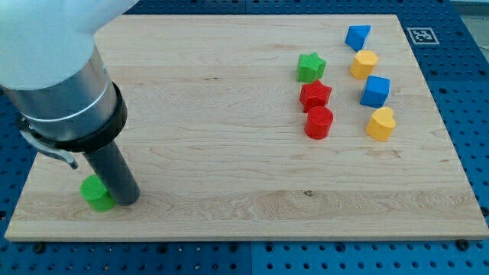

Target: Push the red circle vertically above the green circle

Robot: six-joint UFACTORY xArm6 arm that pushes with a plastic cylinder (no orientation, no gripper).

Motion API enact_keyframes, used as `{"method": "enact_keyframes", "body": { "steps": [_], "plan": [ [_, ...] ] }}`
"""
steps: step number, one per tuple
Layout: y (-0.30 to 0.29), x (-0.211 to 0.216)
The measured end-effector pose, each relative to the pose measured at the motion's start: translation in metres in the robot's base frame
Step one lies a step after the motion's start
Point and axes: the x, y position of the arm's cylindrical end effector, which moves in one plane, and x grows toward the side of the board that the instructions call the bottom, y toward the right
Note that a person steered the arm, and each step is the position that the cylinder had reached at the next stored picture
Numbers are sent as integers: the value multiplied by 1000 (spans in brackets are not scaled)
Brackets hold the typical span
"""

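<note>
The red circle (318,122) lies right of the board's centre, just below the red star (315,95). The green circle (96,193) lies at the board's lower left corner, partly hidden by my rod. My tip (126,200) rests on the board touching the green circle's right side, far to the left of the red circle.
A green star (311,67) sits above the red star. At the upper right lie a blue triangle-like block (357,37), a yellow block (364,64), a blue cube (375,92) and a yellow heart (380,124). The wooden board (229,168) lies on a blue pegboard.
</note>
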Motion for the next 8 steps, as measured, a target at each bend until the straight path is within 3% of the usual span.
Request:
{"method": "enact_keyframes", "body": {
  "steps": [2, 7, 8],
  "plan": [
    [32, 0],
    [293, -1],
    [318, -35]
  ]
}}
